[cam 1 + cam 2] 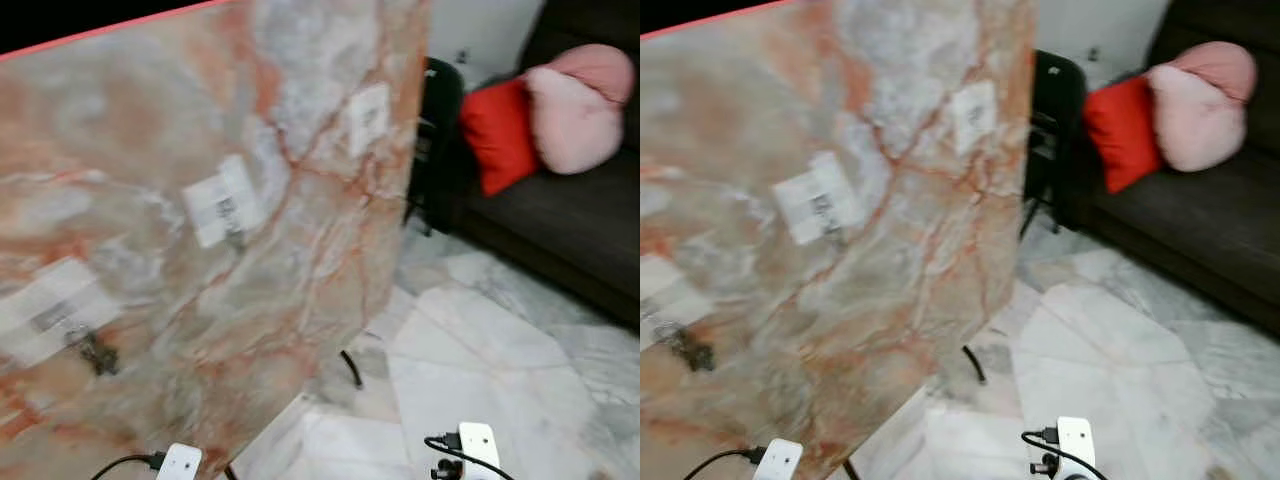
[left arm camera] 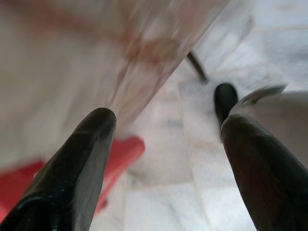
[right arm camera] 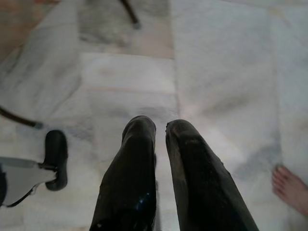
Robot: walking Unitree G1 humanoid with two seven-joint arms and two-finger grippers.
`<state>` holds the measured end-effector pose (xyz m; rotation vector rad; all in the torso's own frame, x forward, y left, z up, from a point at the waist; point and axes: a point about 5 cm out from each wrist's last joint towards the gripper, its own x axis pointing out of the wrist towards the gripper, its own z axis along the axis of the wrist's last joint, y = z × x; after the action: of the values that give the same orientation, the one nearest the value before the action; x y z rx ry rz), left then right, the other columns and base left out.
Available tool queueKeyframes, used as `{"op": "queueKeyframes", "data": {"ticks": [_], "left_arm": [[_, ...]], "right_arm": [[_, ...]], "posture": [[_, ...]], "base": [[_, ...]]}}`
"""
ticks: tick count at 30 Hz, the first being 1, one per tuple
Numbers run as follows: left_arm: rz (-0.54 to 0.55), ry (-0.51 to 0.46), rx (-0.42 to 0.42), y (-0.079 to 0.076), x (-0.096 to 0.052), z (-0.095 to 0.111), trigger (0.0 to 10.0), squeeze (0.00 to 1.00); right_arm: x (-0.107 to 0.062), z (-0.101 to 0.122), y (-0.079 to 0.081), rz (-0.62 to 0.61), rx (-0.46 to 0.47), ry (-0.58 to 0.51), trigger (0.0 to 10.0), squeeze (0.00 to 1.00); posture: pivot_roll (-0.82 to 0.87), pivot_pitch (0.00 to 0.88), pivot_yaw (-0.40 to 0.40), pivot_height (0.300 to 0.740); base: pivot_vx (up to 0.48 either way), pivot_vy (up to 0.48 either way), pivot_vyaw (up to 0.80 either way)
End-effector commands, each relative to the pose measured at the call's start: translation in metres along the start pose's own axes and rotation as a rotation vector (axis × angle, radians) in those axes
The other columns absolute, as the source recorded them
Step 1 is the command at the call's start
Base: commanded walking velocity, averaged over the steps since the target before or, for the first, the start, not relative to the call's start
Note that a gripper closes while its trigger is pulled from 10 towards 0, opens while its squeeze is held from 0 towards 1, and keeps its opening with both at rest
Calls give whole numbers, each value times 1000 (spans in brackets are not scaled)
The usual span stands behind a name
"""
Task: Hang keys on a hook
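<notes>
A tall marble-patterned board (image 1: 200, 150) stands in front of me on the left, blurred. Three white taped patches sit on it in a slanting row (image 1: 225, 200) (image 1: 368, 118) (image 1: 50, 308). A small dark bunch, likely the keys (image 1: 95, 352), hangs just below the lowest patch. My left gripper (image 2: 168, 139) is open and low beside the board's edge, nothing between its fingers. My right gripper (image 3: 161, 127) is shut and points down at the marble floor; I see nothing held in it.
A dark sofa (image 1: 560, 220) with a red cushion (image 1: 497, 130) and a pink cushion (image 1: 585, 105) stands at the right, with a black chair (image 1: 440, 110) beside the board. A person's bare foot (image 3: 291, 187) rests on the pale marble floor (image 1: 480, 350). Thin black legs (image 1: 350, 368) support the board.
</notes>
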<state>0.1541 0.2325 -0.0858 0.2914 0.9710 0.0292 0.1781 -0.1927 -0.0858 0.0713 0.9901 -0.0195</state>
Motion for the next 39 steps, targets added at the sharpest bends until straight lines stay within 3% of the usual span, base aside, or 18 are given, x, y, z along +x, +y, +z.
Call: {"op": "queueKeyframes", "data": {"ticks": [1,9,39], "left_arm": [[9,15,-14,0,0,-2,10000,0],[0,-8,-1,-5,4,11,10000,0],[8,35,-115,-13,3,3,10000,0]], "right_arm": [[0,-2,2,5,-7,5,10000,0],[0,-2,3,8,-4,3,10000,0],[0,-1,1,-8,20,12,10000,0]], "posture": [[8,2,9,740],[-5,0,18,740],[-9,24,-4,740]], "base": [[0,0,800],[0,0,800],[0,0,764]]}}
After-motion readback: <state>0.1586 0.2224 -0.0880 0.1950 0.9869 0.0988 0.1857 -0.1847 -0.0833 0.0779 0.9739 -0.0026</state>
